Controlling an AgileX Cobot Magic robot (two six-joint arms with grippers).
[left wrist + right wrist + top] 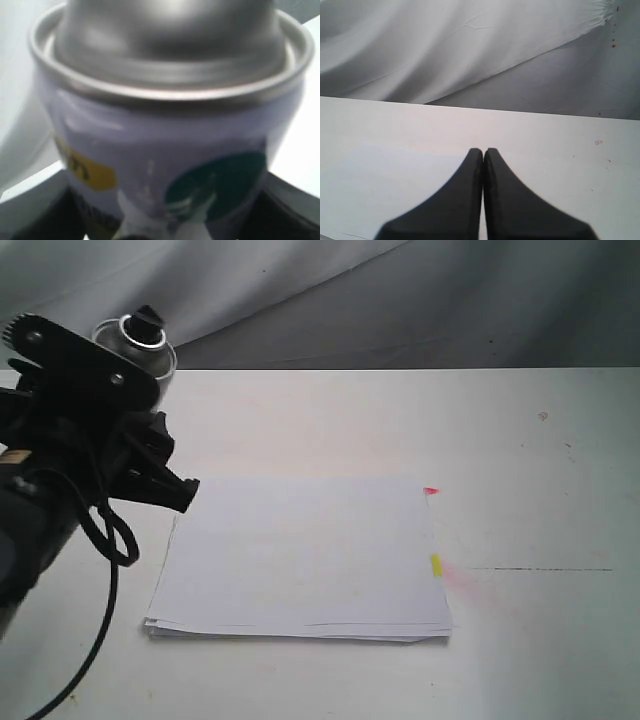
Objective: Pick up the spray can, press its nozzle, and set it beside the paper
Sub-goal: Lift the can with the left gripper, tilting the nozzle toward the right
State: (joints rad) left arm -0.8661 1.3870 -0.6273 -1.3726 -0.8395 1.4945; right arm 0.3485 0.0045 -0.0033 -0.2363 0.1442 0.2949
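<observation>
The spray can (152, 352) is held in the air at the far left, above the table's back left part. Its silver shoulder and black nozzle (147, 324) stick out above my left gripper (130, 375), which is shut on it. The left wrist view is filled by the spray can (165, 150), white with a teal dot and a yellow-orange dot; the nozzle is out of that frame. The paper (300, 555) lies flat mid-table, pink and yellow tabs on its right edge. My right gripper (483, 151) hovers shut and empty over the table beside the paper (380, 185).
The white table (530, 440) extends right of the paper, with a thin dark line (540, 569) drawn on it. Grey cloth (400, 300) hangs behind the table's back edge. A black cable (100, 640) dangles from the left arm.
</observation>
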